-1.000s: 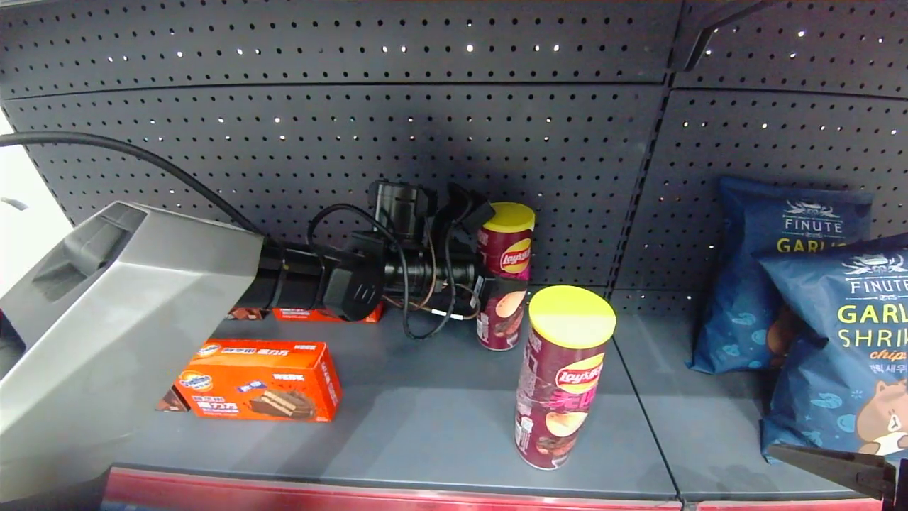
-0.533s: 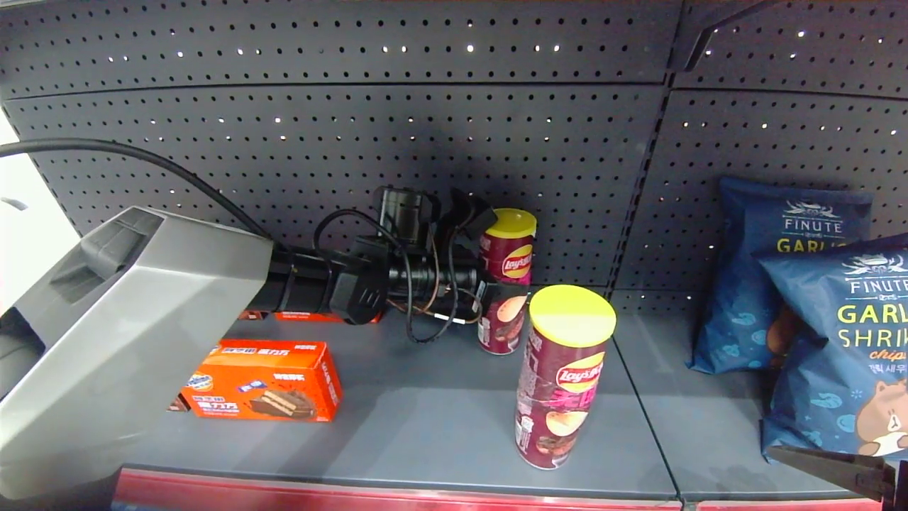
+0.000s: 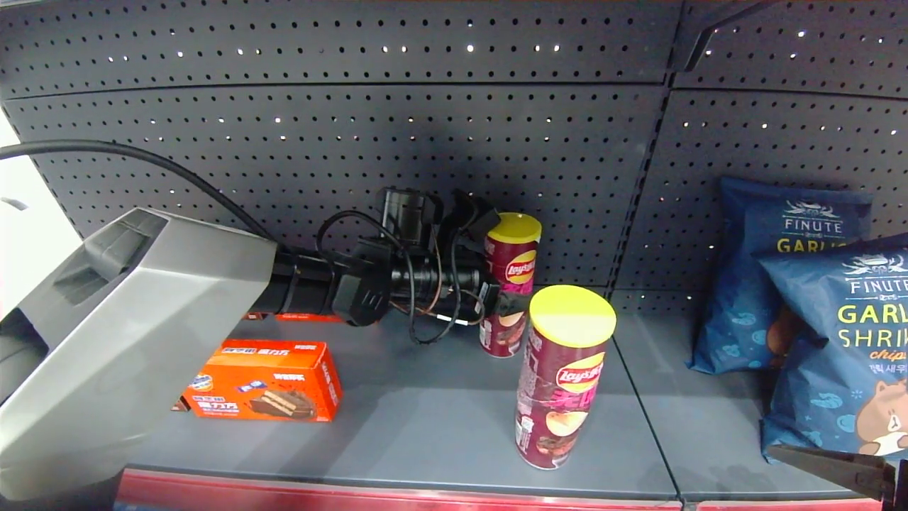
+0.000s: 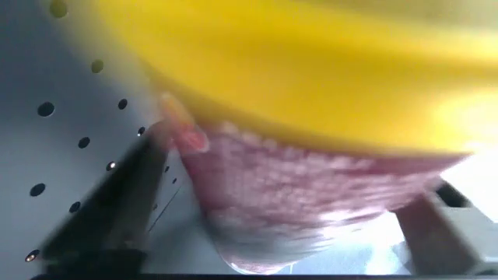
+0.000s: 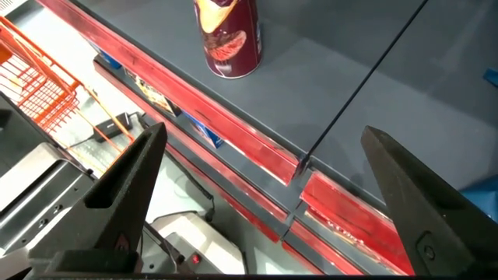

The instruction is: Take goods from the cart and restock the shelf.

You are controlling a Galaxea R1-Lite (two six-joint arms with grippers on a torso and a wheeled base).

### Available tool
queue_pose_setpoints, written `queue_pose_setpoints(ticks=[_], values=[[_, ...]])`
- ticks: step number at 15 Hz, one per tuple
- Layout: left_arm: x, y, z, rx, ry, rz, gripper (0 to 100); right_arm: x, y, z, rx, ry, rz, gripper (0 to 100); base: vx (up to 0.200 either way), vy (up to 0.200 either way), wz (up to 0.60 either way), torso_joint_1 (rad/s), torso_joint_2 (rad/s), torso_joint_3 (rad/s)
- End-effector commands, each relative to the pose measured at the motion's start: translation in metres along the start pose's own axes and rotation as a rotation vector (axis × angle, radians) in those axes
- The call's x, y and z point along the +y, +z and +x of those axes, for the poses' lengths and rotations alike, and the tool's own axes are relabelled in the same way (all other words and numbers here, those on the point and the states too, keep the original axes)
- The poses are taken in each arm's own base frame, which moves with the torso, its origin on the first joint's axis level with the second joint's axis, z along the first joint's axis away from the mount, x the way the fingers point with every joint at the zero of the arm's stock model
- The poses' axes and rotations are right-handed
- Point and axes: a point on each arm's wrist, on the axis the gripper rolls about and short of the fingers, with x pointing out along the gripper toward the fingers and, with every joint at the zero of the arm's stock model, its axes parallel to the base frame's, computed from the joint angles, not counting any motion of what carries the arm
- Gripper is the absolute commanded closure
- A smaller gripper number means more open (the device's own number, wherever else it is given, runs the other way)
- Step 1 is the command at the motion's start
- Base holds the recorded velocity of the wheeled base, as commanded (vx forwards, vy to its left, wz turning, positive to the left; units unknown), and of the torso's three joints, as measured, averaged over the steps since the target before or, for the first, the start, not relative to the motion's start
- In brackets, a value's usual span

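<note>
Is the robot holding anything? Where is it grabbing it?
Yes. The left gripper holds the rear chips can around its middle. The right gripper is open and holds nothing.

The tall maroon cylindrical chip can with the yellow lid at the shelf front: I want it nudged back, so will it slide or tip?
The tall maroon chip can stands upright on a narrow base, so a push near its lid would probably tip it. Tipped, its round body would likely roll on the smooth grey metal shelf.
</note>
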Motion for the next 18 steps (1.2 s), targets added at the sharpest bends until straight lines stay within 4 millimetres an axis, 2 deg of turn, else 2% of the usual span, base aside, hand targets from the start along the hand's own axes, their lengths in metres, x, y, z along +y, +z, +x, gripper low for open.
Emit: queue_pose_setpoints(ticks=[1,5,8,9,10,11,12,14,16,18], values=[[-0.001,0.002,-0.001,-0.002,-0.001,0.001,0,0.0,-0.001,0.0,0.005,0.0,-0.001,0,0.0,0.0,0.0,0.0,0.0,0.0],[-0.008,0.014,-0.015,-0.013,0.003,0.009,0,0.0,-0.003,0.001,0.011,-0.002,-0.001,0,0.0,0.0,0.0,0.0,0.0,0.0],[-0.018,0.02,-0.038,-0.012,0.01,0.009,0,0.0,-0.004,0.001,0.015,-0.002,0.001,0,0.0,0.0,0.0,0.0,0.0,0.0],[-0.025,0.022,-0.051,-0.005,0.01,0.004,0,0.0,-0.004,0.003,0.026,-0.003,0.0,0,0.0,0.0,0.0,0.0,0.0,0.0],[-0.025,0.022,-0.051,-0.005,0.01,0.004,0,0.0,-0.004,0.003,0.026,-0.003,0.0,0,0.0,0.0,0.0,0.0,0.0,0.0],[-0.038,0.018,-0.072,0.019,0.015,-0.011,0,0.0,-0.003,0.007,0.041,-0.005,-0.002,0,0.0,0.0,0.0,0.0,0.0,0.0],[-0.04,0.017,-0.078,0.023,0.024,-0.011,0,0.0,-0.002,0.008,0.043,-0.005,-0.002,0,0.0,0.0,0.0,0.0,0.0,0.0],[-0.041,0.012,-0.112,0.028,0.089,-0.009,0,0.0,-0.002,0.013,0.062,-0.012,-0.001,0,0.0,0.0,0.0,0.0,0.0,0.0],[-0.041,0.011,-0.13,0.032,0.141,-0.018,0,0.0,0.001,0.015,0.063,-0.018,-0.003,0,0.0,0.0,0.0,0.0,0.0,0.0],[-0.044,0.013,-0.136,0.051,0.255,-0.017,0,-0.002,0.005,0.02,0.075,-0.043,0.007,0,0.0,0.0,0.0,0.0,0.0,0.0]])
